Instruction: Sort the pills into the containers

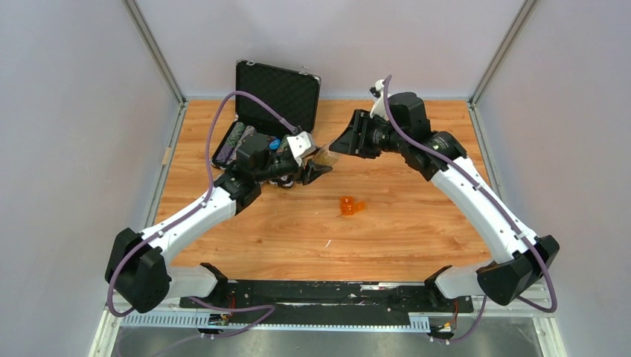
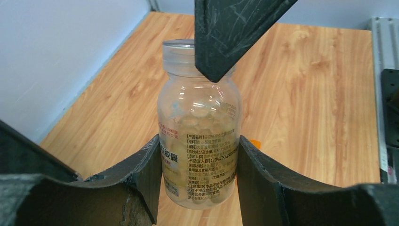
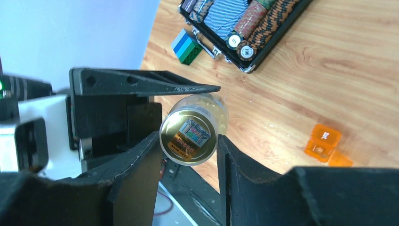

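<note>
**Two hands hold one pill bottle**

The clear pill bottle (image 2: pixel 200 132) has pale pills inside. It lies sideways in the air, with its gold end toward the right hand (image 3: pixel 188 136), which squeezes that end. The left hand (image 2: pixel 200 155) squeezes its body. The little orange containers (image 1: pixel 350 206) sit below on the surface (image 1: pixel 417 223). What is in them cannot be seen.

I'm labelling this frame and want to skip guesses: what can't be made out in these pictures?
Pill bottle: top view, almost hidden between both arms' jaws; left wrist view, a right jaw covers part of its cap.
Orange pill box: too small in the top view, too blurred in the right wrist view, to tell what its compartments hold.
Black case: cut off by the right wrist view's top edge.
</note>
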